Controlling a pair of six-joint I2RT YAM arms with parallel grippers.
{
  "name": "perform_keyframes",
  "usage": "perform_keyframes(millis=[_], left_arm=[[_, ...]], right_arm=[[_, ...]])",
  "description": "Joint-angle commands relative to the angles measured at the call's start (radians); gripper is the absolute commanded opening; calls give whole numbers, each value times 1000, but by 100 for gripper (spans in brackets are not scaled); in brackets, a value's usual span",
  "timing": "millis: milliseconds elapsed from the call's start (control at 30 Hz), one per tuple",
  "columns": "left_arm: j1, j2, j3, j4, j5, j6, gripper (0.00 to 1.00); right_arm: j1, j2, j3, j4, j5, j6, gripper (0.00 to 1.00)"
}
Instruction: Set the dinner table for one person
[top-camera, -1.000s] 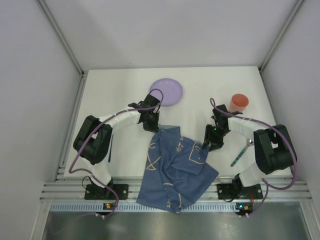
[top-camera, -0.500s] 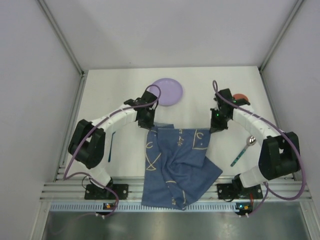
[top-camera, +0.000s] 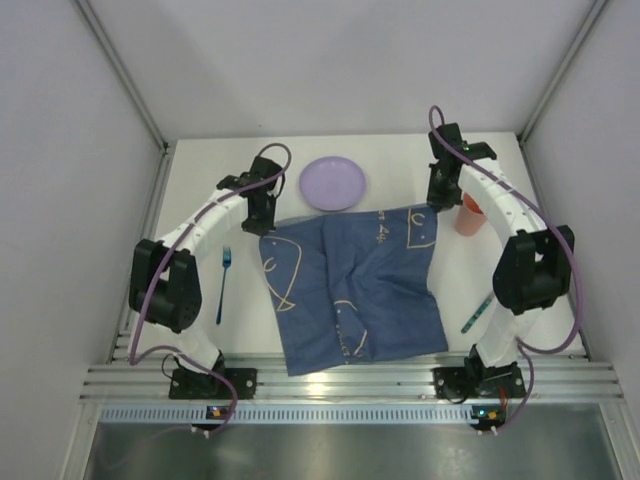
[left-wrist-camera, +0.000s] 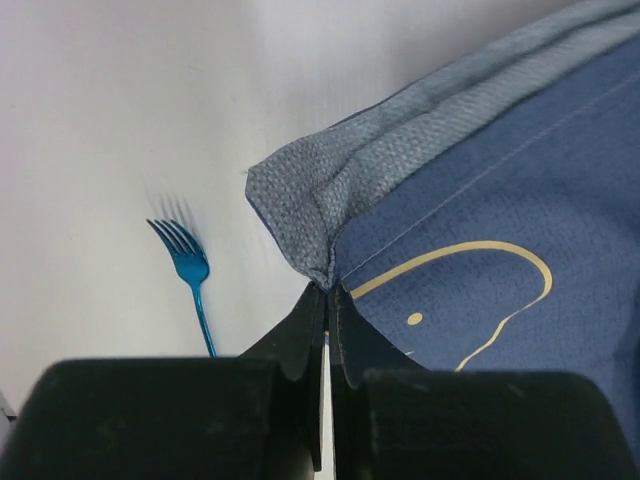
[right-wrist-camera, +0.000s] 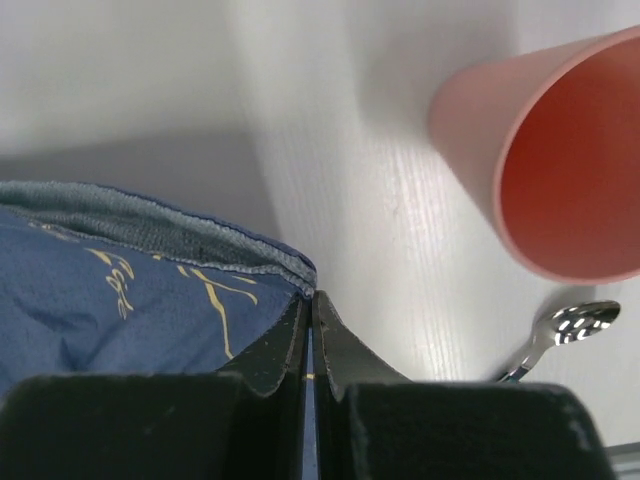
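While my left gripper (left-wrist-camera: 325, 290) is pinched fully closed on the far left corner of a dark blue cloth (top-camera: 350, 280), my right gripper (right-wrist-camera: 307, 298) is clamped just as tightly on its far right corner. Between them the cloth spreads over the middle of the white dinner table (top-camera: 200, 165). A blue fork (left-wrist-camera: 190, 268) lies to its left, a lilac plate (top-camera: 333, 184) sits just beyond its far edge, and a pink cup (right-wrist-camera: 545, 160) and a spoon (right-wrist-camera: 570, 325) are on its right.
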Motion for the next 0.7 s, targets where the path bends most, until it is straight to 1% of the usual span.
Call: perform_keyframes(millis=[0,67,133,167,200,233,267,300,333,367,400,433,533,567,600,633,667], left_arm=[[11,47,83,-37,-67,63,0],[14,76,115,-61,-123,77,0],[14,118,166,-81,-151,73,0],[14,139,181,-99,-150,66,7],[12,144,206,-106,-144,51,38],[12,144,214,-104,-142,39,60],[11,142,226,-106,-134,27,79],[8,129,231,-106,-136,14,94],[5,118,237,-104,-134,-13,98],[-4,109,241,-106,-130,-25,98],[-12,98,246,-104,-124,-36,98],[-21,75,247,-116,-125,-53,98],[-63,21,243,-158,-116,-90,98],[-84,7,240,-169,-105,-104,98],[-95,-12,217,-173,-79,-133,98],[-107,-52,196,-166,-17,-150,98],[-139,-72,138,-153,19,-165,98]], right_arm=[[-20,41,125,-84,174,36,0],[-39,68,179,-98,209,50,0],[-62,91,217,-104,197,49,0],[-69,102,229,-103,173,44,0],[-73,122,245,-95,126,30,7],[-73,127,249,-88,90,20,22],[-73,130,249,-74,52,9,32],[-70,130,246,-54,-11,1,36],[-62,118,242,-49,-24,-8,48],[-54,109,234,-46,-30,-13,53],[-48,96,227,-39,-37,-16,60],[-33,66,207,-40,-39,-17,73],[-4,-31,144,-40,-38,-13,79],[4,-60,127,-40,-39,-13,79],[24,-126,81,-40,-48,-10,79],[36,-158,53,-37,-51,-7,80],[48,-192,20,-32,-62,-5,80]])
